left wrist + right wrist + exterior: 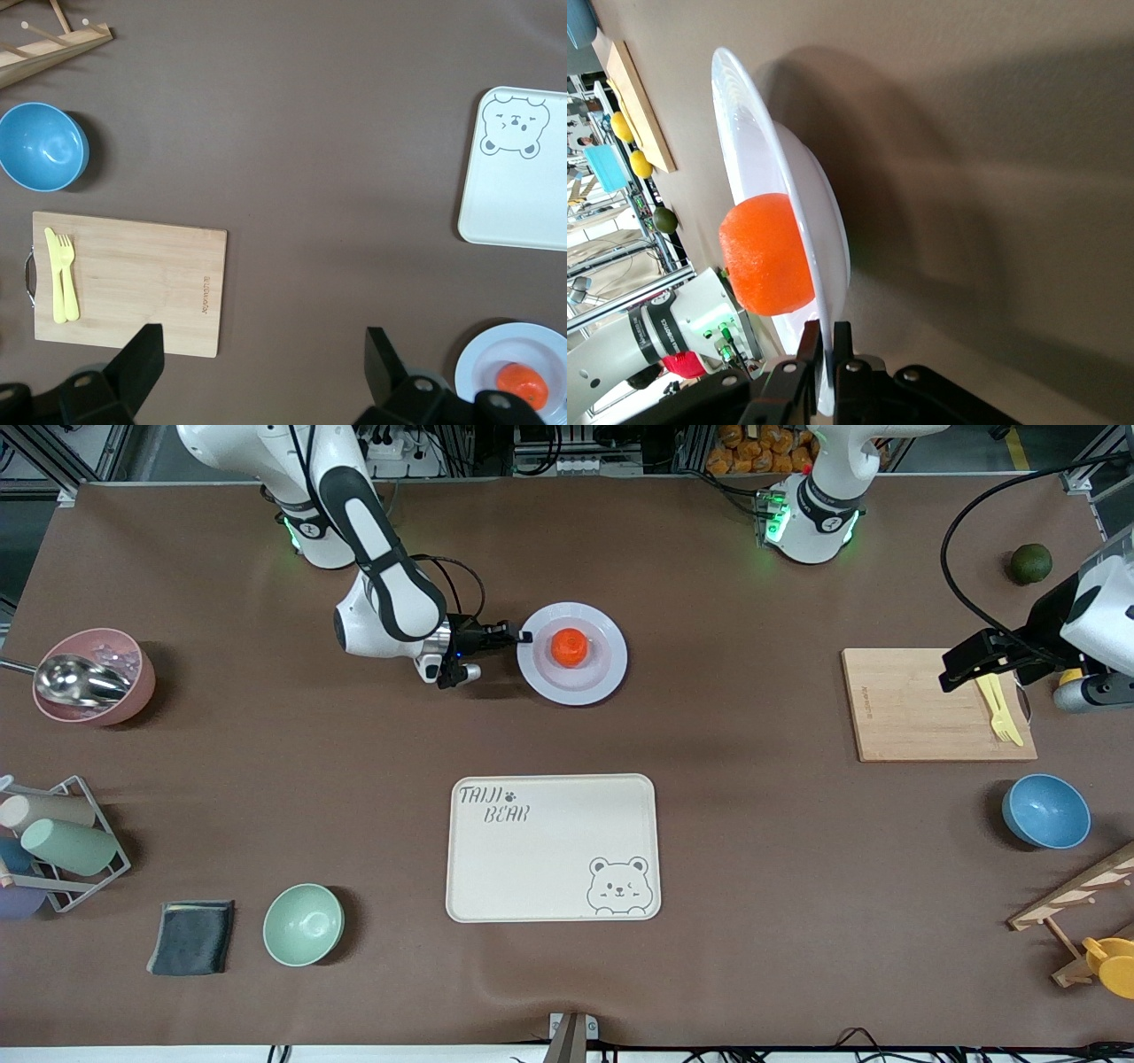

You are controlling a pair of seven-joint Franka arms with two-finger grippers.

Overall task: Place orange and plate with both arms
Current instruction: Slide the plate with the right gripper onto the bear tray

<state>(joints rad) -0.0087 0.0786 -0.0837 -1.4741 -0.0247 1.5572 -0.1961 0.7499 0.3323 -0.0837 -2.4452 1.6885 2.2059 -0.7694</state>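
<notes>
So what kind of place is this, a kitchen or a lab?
Most likely a robotics lab set up as a mock kitchen: two arms bolted at one table, tableware like the plate and cutting board spread out, and metal framing with cables along the table's edge.

The front camera hangs high, facing the arms' bases across the whole table [266,717]. The left wrist camera looks straight down from well up; the right one sits low and close, edge-on. All three share the plate [572,654] [496,354] [757,133] — orange [569,646] [521,384] [766,257] on it.
</notes>
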